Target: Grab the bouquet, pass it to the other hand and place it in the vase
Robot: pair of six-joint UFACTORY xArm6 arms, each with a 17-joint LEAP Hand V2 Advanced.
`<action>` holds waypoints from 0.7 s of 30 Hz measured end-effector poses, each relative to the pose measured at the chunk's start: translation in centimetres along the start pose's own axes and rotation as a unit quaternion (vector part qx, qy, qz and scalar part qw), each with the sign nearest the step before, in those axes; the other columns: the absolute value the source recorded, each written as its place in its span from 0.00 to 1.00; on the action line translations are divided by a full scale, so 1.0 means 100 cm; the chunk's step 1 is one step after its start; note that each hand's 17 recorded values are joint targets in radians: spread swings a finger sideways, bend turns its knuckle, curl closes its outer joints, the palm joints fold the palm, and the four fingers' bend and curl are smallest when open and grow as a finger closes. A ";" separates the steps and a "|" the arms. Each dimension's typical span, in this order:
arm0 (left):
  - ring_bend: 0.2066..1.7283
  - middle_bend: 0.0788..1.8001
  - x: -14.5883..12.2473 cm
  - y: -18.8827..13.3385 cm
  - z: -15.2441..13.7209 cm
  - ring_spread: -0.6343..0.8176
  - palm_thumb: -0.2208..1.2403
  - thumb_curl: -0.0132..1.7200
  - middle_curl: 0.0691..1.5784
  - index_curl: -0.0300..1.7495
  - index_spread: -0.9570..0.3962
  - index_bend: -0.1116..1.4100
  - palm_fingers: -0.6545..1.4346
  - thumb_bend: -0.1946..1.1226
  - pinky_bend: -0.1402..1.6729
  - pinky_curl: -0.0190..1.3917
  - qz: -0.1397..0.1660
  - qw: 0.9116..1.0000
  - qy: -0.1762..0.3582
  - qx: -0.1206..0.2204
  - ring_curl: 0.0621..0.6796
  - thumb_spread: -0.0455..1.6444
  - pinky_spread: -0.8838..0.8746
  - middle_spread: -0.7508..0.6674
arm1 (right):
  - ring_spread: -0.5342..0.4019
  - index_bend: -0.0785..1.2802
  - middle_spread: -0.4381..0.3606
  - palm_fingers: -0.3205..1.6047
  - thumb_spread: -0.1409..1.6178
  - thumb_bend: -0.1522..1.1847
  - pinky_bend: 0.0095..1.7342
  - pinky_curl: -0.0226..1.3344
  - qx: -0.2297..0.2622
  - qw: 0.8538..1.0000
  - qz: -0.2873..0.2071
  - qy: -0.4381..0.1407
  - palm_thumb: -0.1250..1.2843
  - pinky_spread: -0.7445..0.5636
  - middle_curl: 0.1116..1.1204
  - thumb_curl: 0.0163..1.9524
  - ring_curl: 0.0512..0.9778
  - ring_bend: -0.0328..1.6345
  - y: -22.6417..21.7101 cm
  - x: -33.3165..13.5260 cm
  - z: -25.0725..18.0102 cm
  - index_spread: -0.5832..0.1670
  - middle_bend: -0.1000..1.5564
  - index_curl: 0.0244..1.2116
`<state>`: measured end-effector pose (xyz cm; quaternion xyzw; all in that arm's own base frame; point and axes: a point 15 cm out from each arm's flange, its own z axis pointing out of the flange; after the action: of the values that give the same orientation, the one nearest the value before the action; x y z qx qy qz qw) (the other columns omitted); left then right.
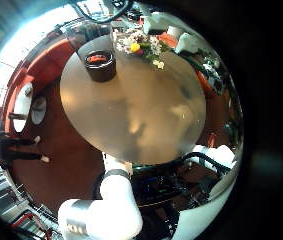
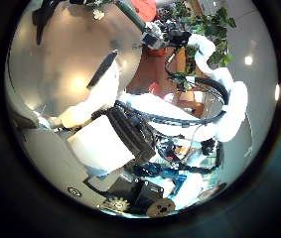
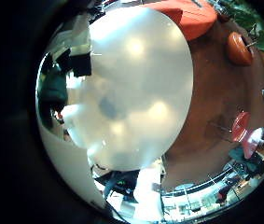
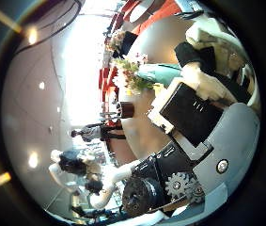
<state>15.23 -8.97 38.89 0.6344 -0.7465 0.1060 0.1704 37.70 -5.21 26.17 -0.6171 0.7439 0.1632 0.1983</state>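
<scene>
All four palm cameras look from well above the round table [image 1: 141, 110], sharing its top.

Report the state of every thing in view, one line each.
bouquet: held in the right hand above the table, not in the vase.
vase: upright on the table, without the bouquet.
left hand: raised well off the table, away from the bouquet.
right hand: off the table, holding the bouquet.
</scene>
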 end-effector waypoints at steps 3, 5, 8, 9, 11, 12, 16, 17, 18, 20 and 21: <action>0.31 0.17 0.000 0.003 0.000 0.47 0.45 0.21 0.29 0.34 0.57 0.23 0.60 0.13 0.19 0.21 0.000 1.000 0.000 -0.004 0.06 0.71 0.58 0.48 | 0.36 0.76 0.37 0.62 0.61 0.07 0.74 0.50 -0.026 1.000 0.007 0.007 0.70 0.34 0.62 0.47 0.65 0.84 0.000 0.012 0.022 0.41 0.81 0.74; 0.31 0.17 0.002 0.004 -0.001 0.47 0.45 0.21 0.29 0.34 0.57 0.23 0.59 0.13 0.19 0.22 0.001 1.000 0.001 -0.005 0.06 0.71 0.58 0.48 | 0.35 0.69 0.36 0.58 0.62 0.08 0.72 0.49 -0.043 0.999 0.003 0.025 0.68 0.30 0.61 0.45 0.63 0.83 -0.001 0.023 0.028 0.37 0.78 0.73; 0.32 0.17 0.002 0.005 -0.001 0.47 0.45 0.21 0.29 0.34 0.57 0.23 0.59 0.13 0.19 0.22 0.001 1.000 0.000 -0.005 0.06 0.71 0.58 0.48 | 0.34 0.56 0.35 0.41 0.63 0.08 0.69 0.47 -0.053 0.997 -0.004 0.052 0.65 0.29 0.58 0.41 0.61 0.80 -0.005 0.035 0.025 0.35 0.73 0.69; 0.32 0.17 0.002 0.006 0.000 0.47 0.45 0.21 0.29 0.35 0.57 0.23 0.59 0.13 0.19 0.22 0.002 1.000 0.000 -0.007 0.06 0.71 0.58 0.48 | 0.36 0.54 0.35 0.32 0.63 0.08 0.66 0.46 -0.056 0.997 -0.004 0.061 0.64 0.32 0.56 0.40 0.59 0.76 -0.004 0.038 0.024 0.33 0.70 0.66; 0.32 0.17 0.002 0.007 0.001 0.47 0.45 0.21 0.29 0.35 0.57 0.23 0.59 0.13 0.20 0.22 0.002 1.000 0.001 -0.010 0.05 0.71 0.58 0.48 | 0.37 0.51 0.36 0.26 0.63 0.08 0.59 0.44 -0.063 0.995 -0.003 0.076 0.63 0.38 0.54 0.38 0.56 0.74 -0.002 0.043 0.024 0.32 0.67 0.62; 0.32 0.16 0.002 0.008 0.001 0.47 0.45 0.21 0.29 0.35 0.57 0.23 0.59 0.13 0.20 0.22 0.002 1.000 0.001 -0.012 0.05 0.71 0.58 0.49 | 0.38 0.51 0.36 0.24 0.63 0.08 0.58 0.43 -0.067 0.994 -0.003 0.085 0.62 0.40 0.53 0.37 0.55 0.72 -0.001 0.045 0.023 0.32 0.66 0.62; 0.32 0.16 0.002 0.006 0.001 0.48 0.45 0.21 0.29 0.35 0.57 0.23 0.59 0.13 0.20 0.22 0.001 1.000 0.003 -0.010 0.05 0.71 0.58 0.49 | 0.44 0.44 0.41 0.21 0.64 0.08 0.52 0.37 -0.078 0.989 0.000 0.124 0.58 0.55 0.47 0.33 0.48 0.67 -0.001 0.045 0.023 0.36 0.59 0.54; 0.32 0.16 0.002 0.006 0.001 0.48 0.45 0.21 0.29 0.35 0.57 0.23 0.59 0.13 0.20 0.22 0.001 1.000 0.003 -0.011 0.05 0.71 0.58 0.49 | 0.45 0.43 0.42 0.21 0.64 0.08 0.52 0.37 -0.082 0.988 0.001 0.134 0.57 0.56 0.46 0.33 0.48 0.67 -0.001 0.045 0.024 0.36 0.58 0.53; 0.32 0.16 0.003 0.006 0.001 0.48 0.45 0.21 0.29 0.35 0.57 0.23 0.59 0.13 0.20 0.22 0.002 1.000 0.003 -0.010 0.04 0.71 0.59 0.49 | 0.46 0.43 0.43 0.21 0.64 0.08 0.51 0.36 -0.086 0.986 0.001 0.145 0.56 0.58 0.45 0.32 0.47 0.67 0.000 0.044 0.025 0.38 0.57 0.52; 0.32 0.16 0.003 0.007 0.001 0.48 0.44 0.21 0.29 0.35 0.57 0.22 0.59 0.13 0.20 0.22 0.003 1.000 0.004 -0.010 0.04 0.71 0.59 0.49 | 0.48 0.41 0.45 0.22 0.64 0.08 0.50 0.34 -0.093 0.982 0.006 0.165 0.54 0.61 0.44 0.30 0.45 0.66 0.001 0.041 0.028 0.40 0.55 0.50; 0.32 0.16 0.003 0.006 0.000 0.48 0.44 0.21 0.29 0.35 0.57 0.22 0.59 0.13 0.20 0.22 0.003 1.000 0.004 -0.009 0.04 0.71 0.59 0.49 | 0.48 0.40 0.46 0.23 0.64 0.08 0.50 0.34 -0.096 0.980 0.012 0.176 0.53 0.61 0.43 0.29 0.45 0.66 0.002 0.039 0.031 0.41 0.55 0.49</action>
<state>14.57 -9.17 39.04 0.6303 -0.7486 0.1021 0.1785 37.20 -7.03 21.53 -0.6433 0.7553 0.1250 0.0021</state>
